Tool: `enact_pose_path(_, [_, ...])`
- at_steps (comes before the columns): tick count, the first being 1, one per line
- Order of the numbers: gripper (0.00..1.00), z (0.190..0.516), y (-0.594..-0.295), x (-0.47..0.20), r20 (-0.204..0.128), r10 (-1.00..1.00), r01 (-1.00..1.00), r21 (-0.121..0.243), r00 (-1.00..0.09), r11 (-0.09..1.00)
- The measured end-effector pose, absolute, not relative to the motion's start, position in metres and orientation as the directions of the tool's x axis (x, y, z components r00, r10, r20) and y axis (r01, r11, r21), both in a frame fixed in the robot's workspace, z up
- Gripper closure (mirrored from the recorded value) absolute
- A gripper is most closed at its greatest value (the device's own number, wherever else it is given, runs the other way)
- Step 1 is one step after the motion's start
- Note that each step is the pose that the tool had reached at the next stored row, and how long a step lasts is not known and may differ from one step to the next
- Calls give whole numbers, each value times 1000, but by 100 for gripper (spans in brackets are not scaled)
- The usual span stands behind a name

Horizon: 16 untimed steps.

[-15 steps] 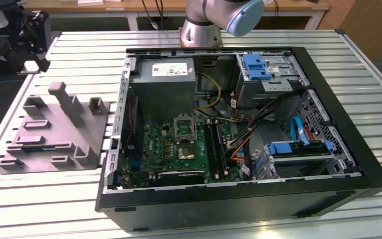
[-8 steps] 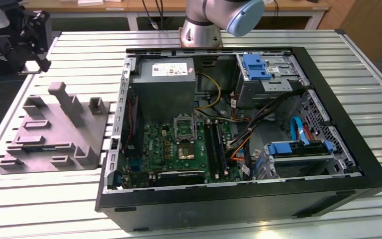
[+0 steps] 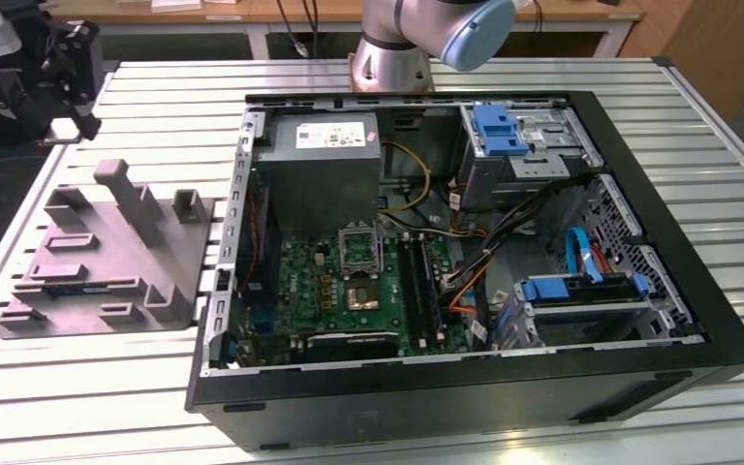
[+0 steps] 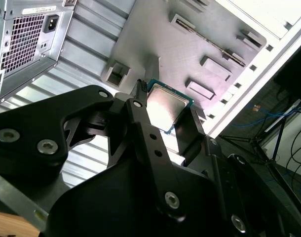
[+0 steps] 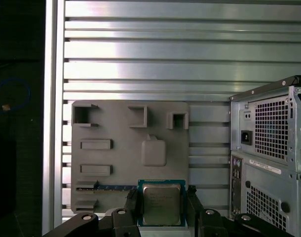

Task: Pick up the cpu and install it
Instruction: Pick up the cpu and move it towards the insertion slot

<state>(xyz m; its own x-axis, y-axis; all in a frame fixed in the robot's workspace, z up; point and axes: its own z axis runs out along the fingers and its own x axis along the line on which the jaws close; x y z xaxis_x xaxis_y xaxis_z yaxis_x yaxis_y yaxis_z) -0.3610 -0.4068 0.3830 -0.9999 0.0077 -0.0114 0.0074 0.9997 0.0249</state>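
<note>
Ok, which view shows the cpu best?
The first wrist view: the cpu faces it flat-on, held in the gripper. The second wrist view shows it tilted, partly behind a finger. Exterior view: too far to tell.

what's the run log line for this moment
gripper: shut on cpu | cpu: held in air over grey tray | install: not yet done, cpu outside open computer case

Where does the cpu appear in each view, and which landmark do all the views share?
Second wrist view: the cpu sits clamped in the hand, with the grey tray behind it.
First wrist view: the cpu is in the hand, in front of the tray's edge.
Exterior view: the tray lies on the exterior view's left of the case.
Shared landmark: the grey tray.
</note>
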Motion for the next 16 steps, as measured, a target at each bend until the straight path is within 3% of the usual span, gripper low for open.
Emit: enact_pose_path(16, [53,383,-407,-349,-11,8,7,25,-1000,1000])
